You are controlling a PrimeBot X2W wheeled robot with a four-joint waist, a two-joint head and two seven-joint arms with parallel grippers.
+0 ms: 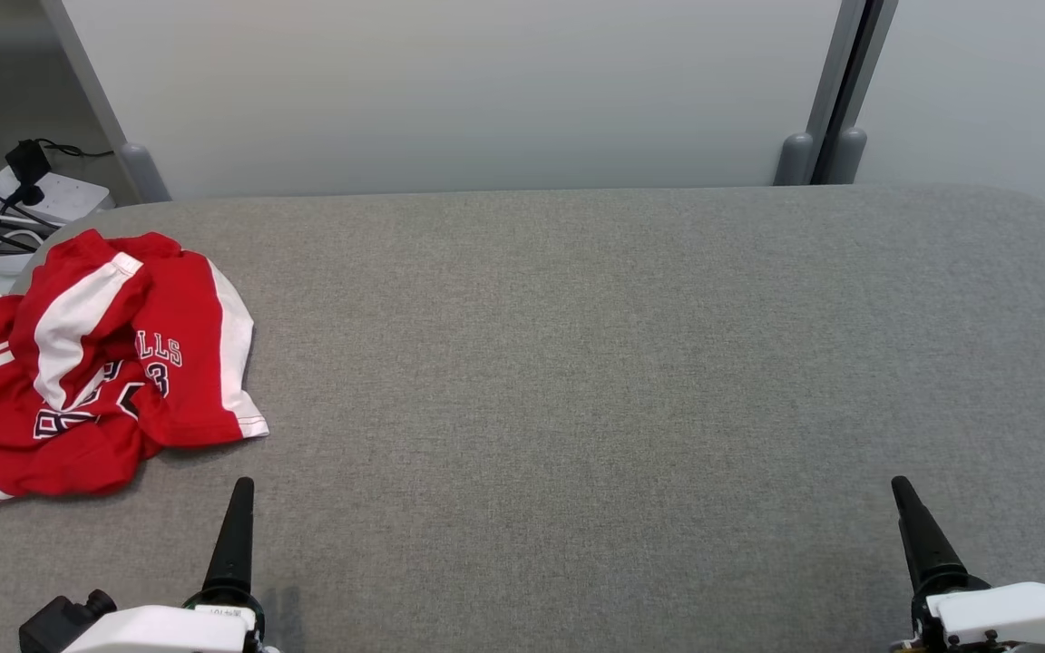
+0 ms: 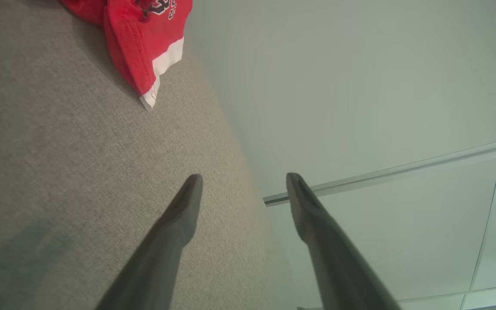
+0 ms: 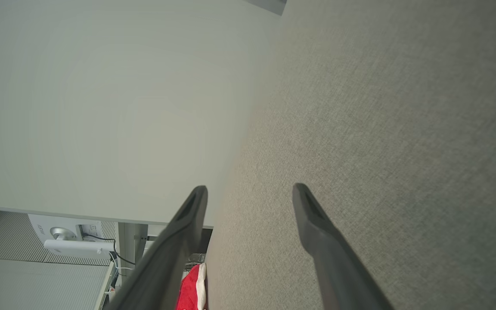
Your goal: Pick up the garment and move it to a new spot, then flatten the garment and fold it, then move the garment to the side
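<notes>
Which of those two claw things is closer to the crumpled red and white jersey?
Left. The left gripper sits close to the near edge of the crumpled red and white basketball jersey; the right gripper is far across the grey fabric tabletop, at the opposite side.

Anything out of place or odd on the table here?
The red and white sports jersey lies crumpled in a heap at the left edge of the grey fabric-covered table, its left side seemingly spilling over that edge. Otherwise nothing stands out: the left hand and right hand are open, apart from it.
</notes>
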